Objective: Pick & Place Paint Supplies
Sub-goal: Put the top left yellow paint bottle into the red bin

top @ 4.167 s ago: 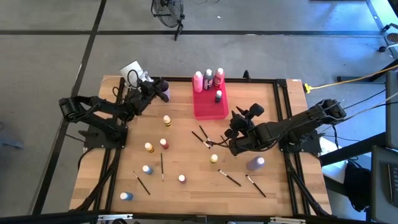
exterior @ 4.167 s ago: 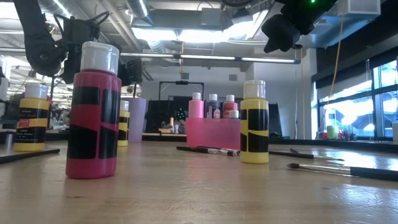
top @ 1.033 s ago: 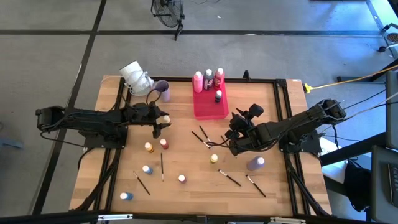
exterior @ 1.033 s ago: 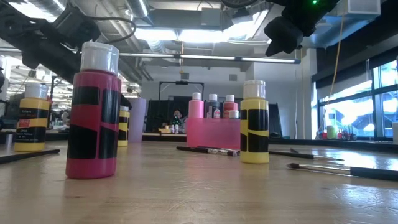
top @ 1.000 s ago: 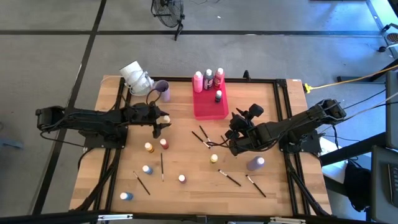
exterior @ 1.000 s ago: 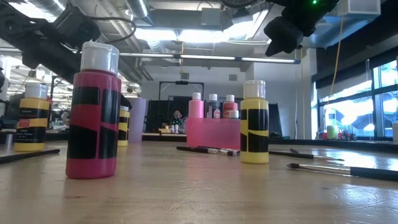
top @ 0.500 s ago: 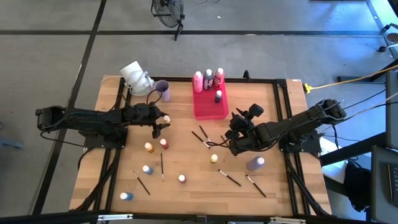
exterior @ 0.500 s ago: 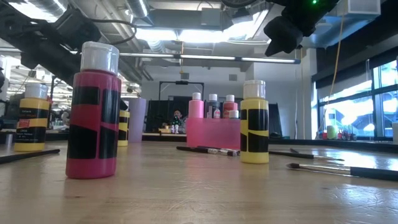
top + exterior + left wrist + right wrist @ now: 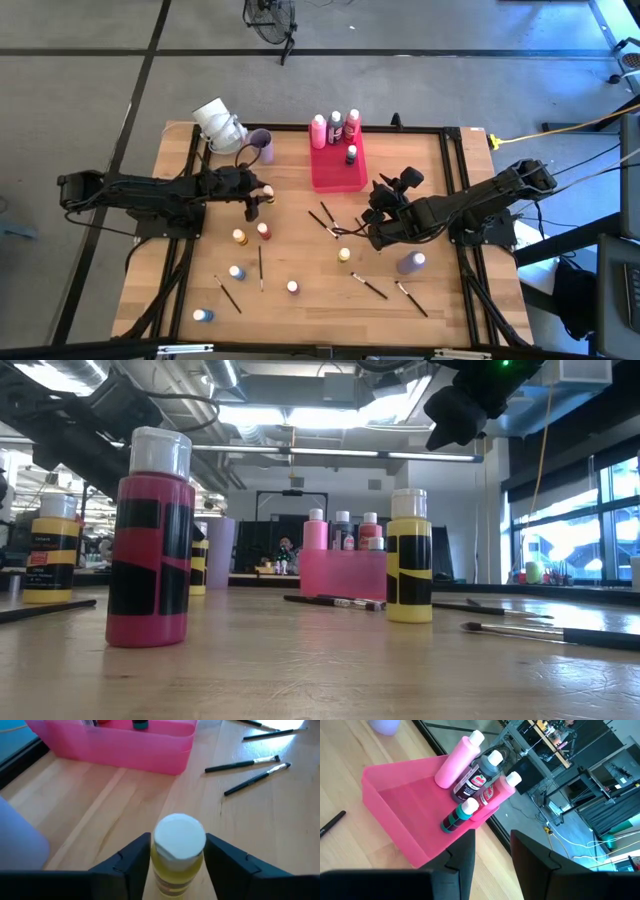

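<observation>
A pale wooden table [image 9: 300, 255] on a dark frame stands on a grey concrete floor, and the low view looks across it into a workshop with ceiling lights, ducts and tall windows. Scattered on the boards are small paint bottles and thin paintbrushes [image 9: 328, 218]. The left gripper [image 9: 176, 865] has its two fingers [image 9: 134, 857] standing either side of a yellow bottle [image 9: 177, 851] with a white cap, close against its flanks; whether they already press it I cannot tell, so call it a grip being taken, not a firm hold. Seen from above, this bottle [image 9: 267, 192] is right at the left gripper [image 9: 256, 196], upright on the wood. Ahead of that gripper lies the pink tray [image 9: 150, 760], and to one side near it the lilac cup [image 9: 259, 146]. The bottle looks light, a small rigid plastic cylinder with a smooth label, likely a bit slippery and easy to tip because it is narrow and tall; the best hold seems low on the body under the cap, where the sides are straight, and not on the cap itself. The brushes would be lighter and stiff, but lie flat, so harder to pinch. The right gripper [image 9: 492, 851] hangs above the table with its fingers parted and nothing between them, looking toward the tray [image 9: 400, 815], where four bottles [image 9: 470, 775] already sit at its far end.
</observation>
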### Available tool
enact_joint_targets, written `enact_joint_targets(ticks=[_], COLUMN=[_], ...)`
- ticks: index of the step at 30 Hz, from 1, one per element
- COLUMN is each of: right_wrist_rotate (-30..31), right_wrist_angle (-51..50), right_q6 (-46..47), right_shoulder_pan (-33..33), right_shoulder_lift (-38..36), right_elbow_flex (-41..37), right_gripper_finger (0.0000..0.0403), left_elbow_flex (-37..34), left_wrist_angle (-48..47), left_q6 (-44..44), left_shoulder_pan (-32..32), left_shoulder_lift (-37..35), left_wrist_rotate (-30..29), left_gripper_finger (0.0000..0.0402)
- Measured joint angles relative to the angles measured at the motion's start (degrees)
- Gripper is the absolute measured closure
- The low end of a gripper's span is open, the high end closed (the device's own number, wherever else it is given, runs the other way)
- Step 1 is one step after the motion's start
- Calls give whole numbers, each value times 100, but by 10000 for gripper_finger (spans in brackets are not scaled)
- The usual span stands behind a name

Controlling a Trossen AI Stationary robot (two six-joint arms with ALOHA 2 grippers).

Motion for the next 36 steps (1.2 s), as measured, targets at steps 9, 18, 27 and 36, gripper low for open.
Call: enact_joint_targets(ticks=[9,18,27,36], right_wrist_rotate=[0,0,0,11], right_wrist_angle=[11,13,11,22], right_q6=[0,0,-2,-20], right_shoulder_pan=[0,0,0,-65], right_shoulder_lift=[0,0,0,0], right_elbow_flex=[0,0,0,0], right_gripper_finger=[275,275,275,275], left_elbow_flex=[13,27,359,1352], left_wrist_angle=[3,150,191,85], left_q6=[-24,-367,-517,-320], left_shoulder_pan=[0,2,0,1], left_shoulder_lift=[0,8,9,7], left_wrist_rotate=[-75,-163,-189,120], left_gripper_finger=[266,287,287,287])
